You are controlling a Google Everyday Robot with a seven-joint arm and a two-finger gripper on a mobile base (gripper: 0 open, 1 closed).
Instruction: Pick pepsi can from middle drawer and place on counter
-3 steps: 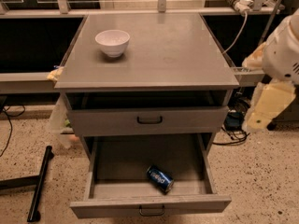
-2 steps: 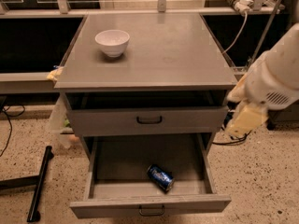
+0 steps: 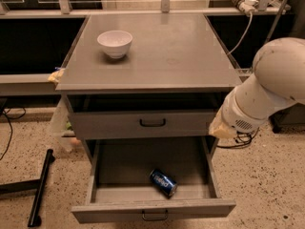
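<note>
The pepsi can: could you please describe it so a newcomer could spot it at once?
The grey cabinet's counter bears a white bowl; the gripper hangs right of the cabinet. Below, the middle drawer stands open. Near its front lies the pepsi can, on its side, dark blue, alone in there.

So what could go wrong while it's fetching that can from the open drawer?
The pepsi can lies on its side near the front of the middle drawer, so it might roll when touched. The hand hangs just off the right end of the upper drawer; reaching down, the arm could knock that drawer.
</note>
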